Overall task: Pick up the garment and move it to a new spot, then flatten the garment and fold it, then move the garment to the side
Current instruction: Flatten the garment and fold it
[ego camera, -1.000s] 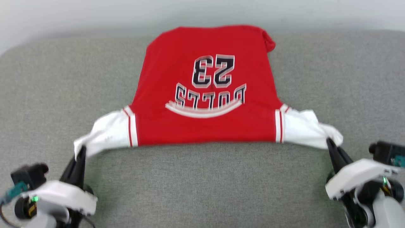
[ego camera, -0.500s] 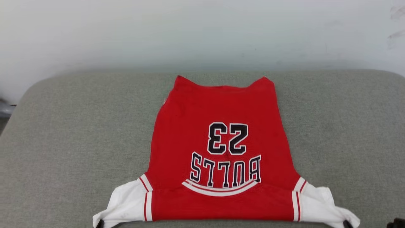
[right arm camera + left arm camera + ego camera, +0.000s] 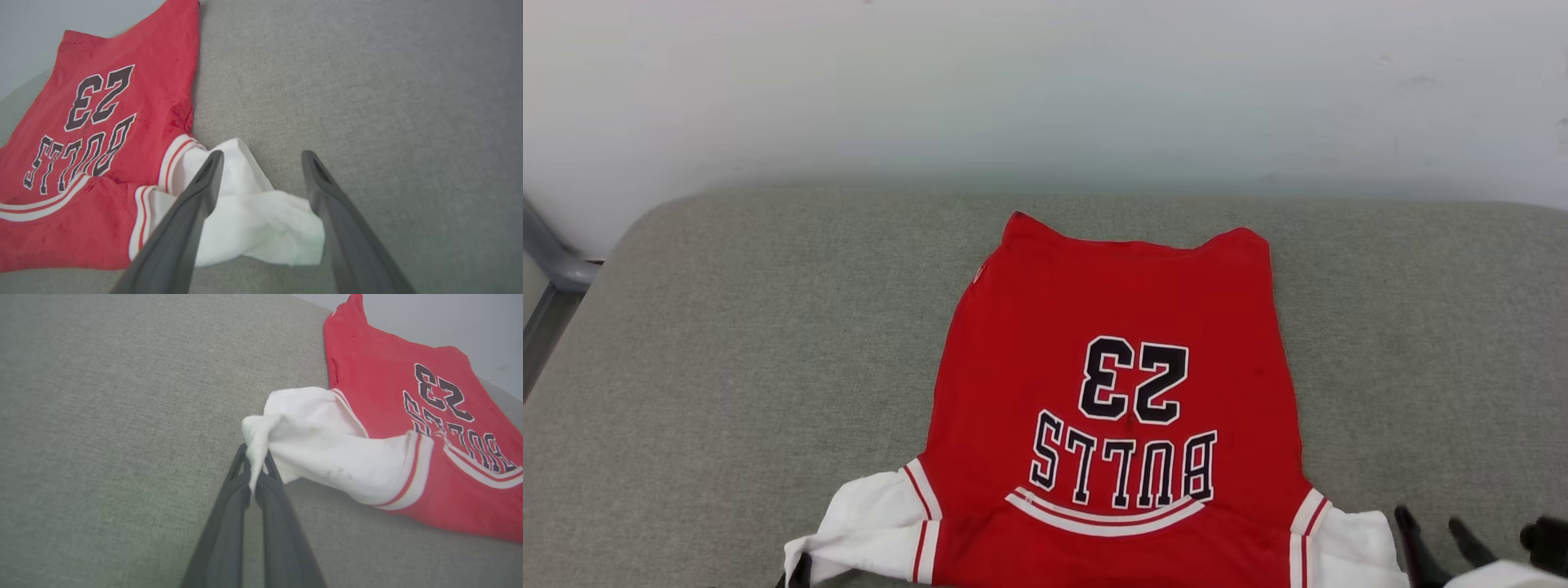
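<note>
Pinching the tip of one white sleeve of the shirt between the shut-together fingers of the left pincer. Straddling the other white sleeve with the right pincer, fingers spread wide, sleeve lying loose between them. Stretching flat ahead of and between both pincers, print up, "23" and lettering upside down from the head, hem at the far end. Resting on a grey fabric cushion, with a pale wall beyond the far edge.
</note>
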Tool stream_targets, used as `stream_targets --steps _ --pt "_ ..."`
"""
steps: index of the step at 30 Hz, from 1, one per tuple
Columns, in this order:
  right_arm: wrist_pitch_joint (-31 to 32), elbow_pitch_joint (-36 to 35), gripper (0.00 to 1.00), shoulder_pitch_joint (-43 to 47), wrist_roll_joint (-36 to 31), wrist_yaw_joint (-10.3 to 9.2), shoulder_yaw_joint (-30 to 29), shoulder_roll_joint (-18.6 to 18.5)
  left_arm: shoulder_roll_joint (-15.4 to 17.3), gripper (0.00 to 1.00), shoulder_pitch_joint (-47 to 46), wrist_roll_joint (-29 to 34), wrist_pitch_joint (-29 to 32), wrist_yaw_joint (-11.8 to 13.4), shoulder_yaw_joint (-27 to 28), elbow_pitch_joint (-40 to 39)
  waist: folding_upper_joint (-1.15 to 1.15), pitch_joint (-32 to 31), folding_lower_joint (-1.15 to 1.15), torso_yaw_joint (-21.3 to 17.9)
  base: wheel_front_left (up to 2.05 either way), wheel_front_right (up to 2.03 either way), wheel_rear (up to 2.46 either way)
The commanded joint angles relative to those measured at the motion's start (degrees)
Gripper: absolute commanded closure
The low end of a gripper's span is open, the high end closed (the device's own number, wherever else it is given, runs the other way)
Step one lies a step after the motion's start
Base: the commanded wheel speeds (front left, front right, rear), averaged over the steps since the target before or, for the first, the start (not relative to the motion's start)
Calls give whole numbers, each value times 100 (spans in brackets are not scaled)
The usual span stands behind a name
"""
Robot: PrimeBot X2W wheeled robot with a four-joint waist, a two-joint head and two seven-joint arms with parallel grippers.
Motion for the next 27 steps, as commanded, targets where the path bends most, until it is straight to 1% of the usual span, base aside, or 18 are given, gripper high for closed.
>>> stream_targets --steps 1,5,7,9,14,17,21,27 --pt "-66 -70 0 -206 -115 -3 -28 2 -28 100 -111 48 -43 -15 11 -52 0 49 0 34 0 0 0" --pt "-146 -92 0 -1019 -384 -3 -129 3 -38 100 -333 189 -60 -51 39 -252 0 261 0 128 0 0 0" --pt "-96 44 0 -1542 -618 -2 -197 3 -47 100 -463 277 -70 -91 42 -341 0 389 0 211 0 0 0" --pt "-8 235 0 -1969 -842 -3 -266 -11 -69 100 -631 369 -76 -153 -6 -429 0 532 0 350 0 0 0" --pt "369 1025 0 -3213 -1167 -3 -345 -275 -126 100 -1104 599 -84 -367 -132 -497 0 923 0 730 0 0 0" --pt "716 1584 0 -3903 -1297 -6 -476 -482 -204 100 -1376 734 -87 -491 -197 -491 0 1131 0 972 0 0 0" --pt "1396 2219 0 -4697 -1611 -3 -555 -797 -366 100 -1695 888 -88 -659 -218 -545 0 1419 0 1283 0 0 0" --pt "2276 2732 0 -5710 -2094 -4 -703 -1096 -661 100 -2093 1100 -84 -809 -221 -725 0 1908 0 1644 0 0 0"
